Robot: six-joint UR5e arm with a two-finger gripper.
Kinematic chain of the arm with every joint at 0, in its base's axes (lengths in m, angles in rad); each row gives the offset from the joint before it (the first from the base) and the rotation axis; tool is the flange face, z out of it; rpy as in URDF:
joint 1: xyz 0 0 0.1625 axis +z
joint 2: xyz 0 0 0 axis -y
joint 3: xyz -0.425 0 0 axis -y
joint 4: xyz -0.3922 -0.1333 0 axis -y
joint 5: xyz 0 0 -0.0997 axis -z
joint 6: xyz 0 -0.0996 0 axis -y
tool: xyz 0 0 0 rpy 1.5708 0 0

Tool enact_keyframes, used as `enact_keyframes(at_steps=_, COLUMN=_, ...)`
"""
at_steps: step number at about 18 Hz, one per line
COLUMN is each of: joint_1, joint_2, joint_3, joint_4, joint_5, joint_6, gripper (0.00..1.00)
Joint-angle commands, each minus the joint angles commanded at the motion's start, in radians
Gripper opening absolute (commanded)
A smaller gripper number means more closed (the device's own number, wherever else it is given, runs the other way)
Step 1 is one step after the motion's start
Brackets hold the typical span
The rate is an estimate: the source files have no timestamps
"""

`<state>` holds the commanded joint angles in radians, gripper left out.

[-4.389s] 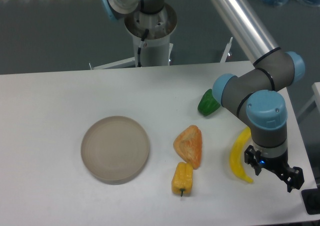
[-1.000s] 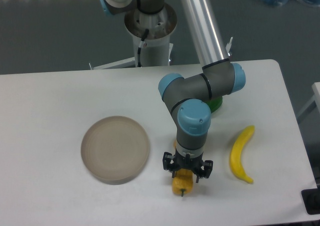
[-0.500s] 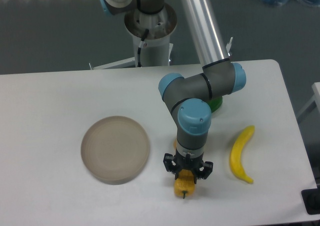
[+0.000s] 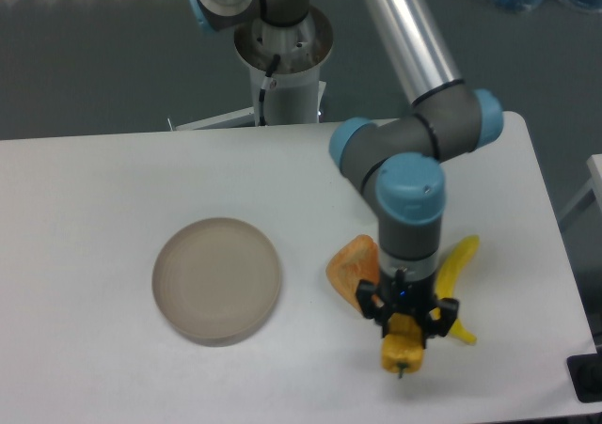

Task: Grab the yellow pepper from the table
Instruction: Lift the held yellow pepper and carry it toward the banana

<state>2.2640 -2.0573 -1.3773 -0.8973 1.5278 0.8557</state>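
Gripping yellow pepper (image 4: pixel 402 345) between fingers (image 4: pixel 375 312)

The yellow pepper (image 4: pixel 402 349), small, blocky and yellow-orange, is hanging sideways, stem toward the near edge, clamped at its top between the pincer (image 4: pixel 406 317) fingers, toward the near right corner of the large white surface (image 4: pixel 85 217).

The arm (elbow bent) points its gripper (image 4: pixel 405 322) down at a tilt, fingers (image 4: pixel 370 304) closed.

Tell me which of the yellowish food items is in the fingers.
The yellow pepper: small, blocky, clamped in the gripper. The long curved banana and the orange wedge lie free on the table.
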Motion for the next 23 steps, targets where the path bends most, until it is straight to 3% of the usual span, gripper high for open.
enact_keyframes(at_steps=10, joint_1=0.052, joint_2=0.089, joint_3=-0.058, joint_4=-0.038, joint_5=0.026, joint_6=0.209, gripper=0.39)
enact_keyframes(at_steps=23, joint_1=0.055, joint_2=0.094, joint_3=-0.075, joint_4=-0.034, joint_5=0.026, joint_6=0.210, gripper=0.39)
